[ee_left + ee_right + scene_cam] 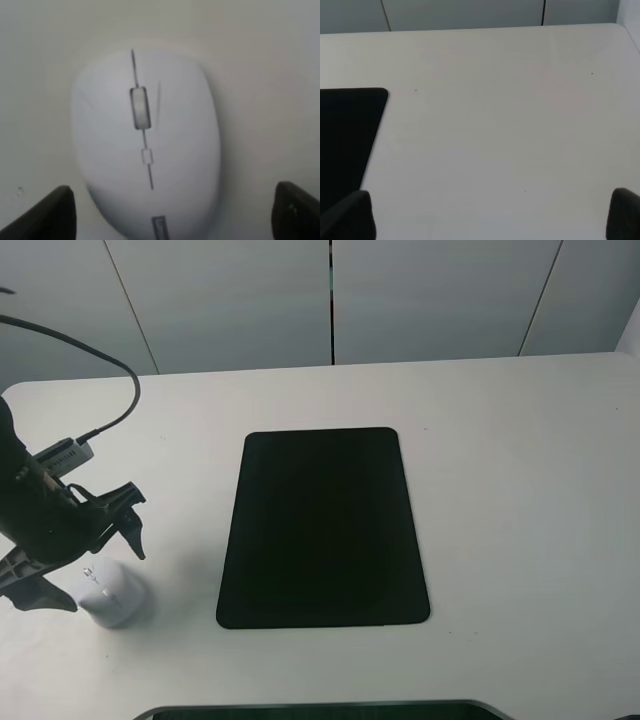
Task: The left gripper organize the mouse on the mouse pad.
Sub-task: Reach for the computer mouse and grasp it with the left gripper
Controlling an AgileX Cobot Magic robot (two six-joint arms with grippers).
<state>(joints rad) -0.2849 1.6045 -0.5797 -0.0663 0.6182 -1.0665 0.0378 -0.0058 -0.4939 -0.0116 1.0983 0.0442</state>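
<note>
The white mouse [110, 595] lies on the white table at the front left, well off the black mouse pad [322, 528] in the middle. My left gripper [90, 565] hovers right over the mouse, open, one finger on each side of it and apart from it. In the left wrist view the mouse [147, 145] fills the picture, grey scroll wheel up, between the dark fingertips [50, 215] of the gripper [173, 192]. My right gripper [487, 202] is open over bare table; a corner of the mouse pad [345, 135] shows beside it.
The table [520, 500] is white, with a pale wall behind its far edge. A black cable [120, 380] loops from the left arm above the table's back left. A dark edge [320, 708] runs along the front.
</note>
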